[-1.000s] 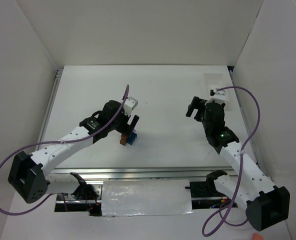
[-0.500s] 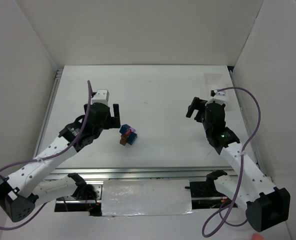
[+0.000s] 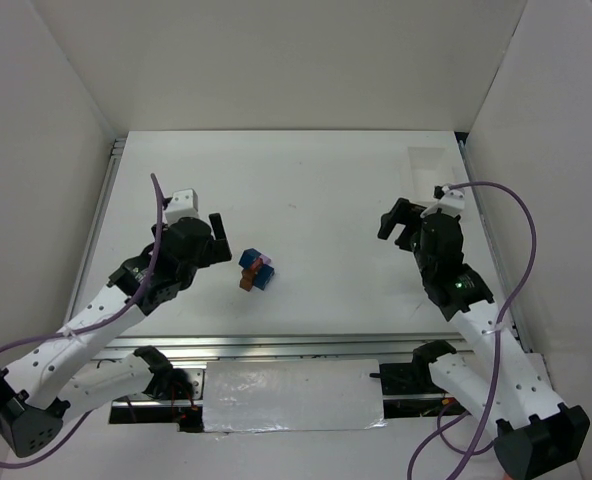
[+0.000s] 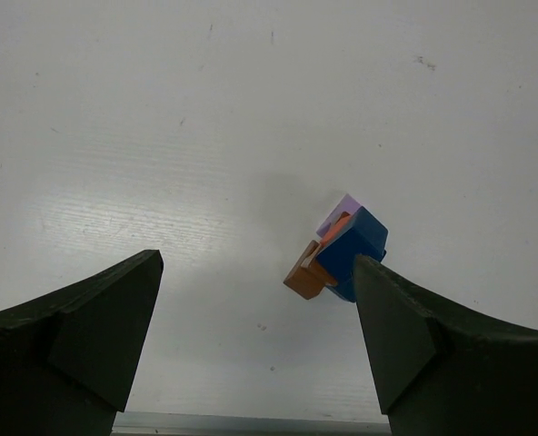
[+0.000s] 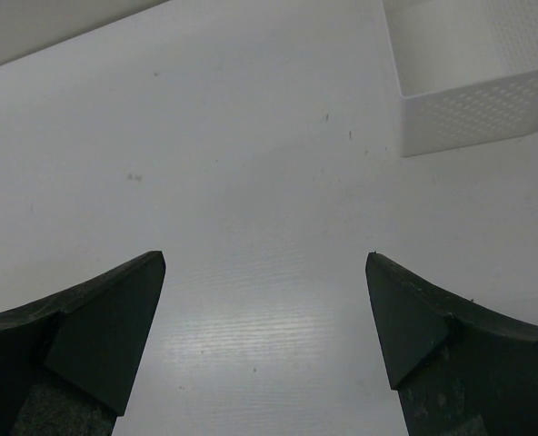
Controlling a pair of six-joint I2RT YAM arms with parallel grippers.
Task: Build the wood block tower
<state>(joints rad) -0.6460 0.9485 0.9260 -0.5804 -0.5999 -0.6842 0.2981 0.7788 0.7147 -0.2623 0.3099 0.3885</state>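
The wood block tower (image 3: 256, 270) is a small cluster of blue, brown-orange, red and pale purple blocks standing on the white table a little left of centre. In the left wrist view it (image 4: 337, 250) sits just ahead of my right fingertip (image 4: 405, 327), not between the jaws. My left gripper (image 3: 214, 243) is open and empty, a short way left of the cluster. My right gripper (image 3: 401, 222) is open and empty over bare table at the right; no block shows in the right wrist view.
A clear plastic tray (image 3: 431, 165) sits at the back right corner; it shows as a white perforated box in the right wrist view (image 5: 469, 100). White walls enclose the table. A metal rail (image 3: 276, 345) runs along the near edge.
My left gripper has drawn back to the left and toward its base. The cluster stays standing. The right arm has shifted slightly right.
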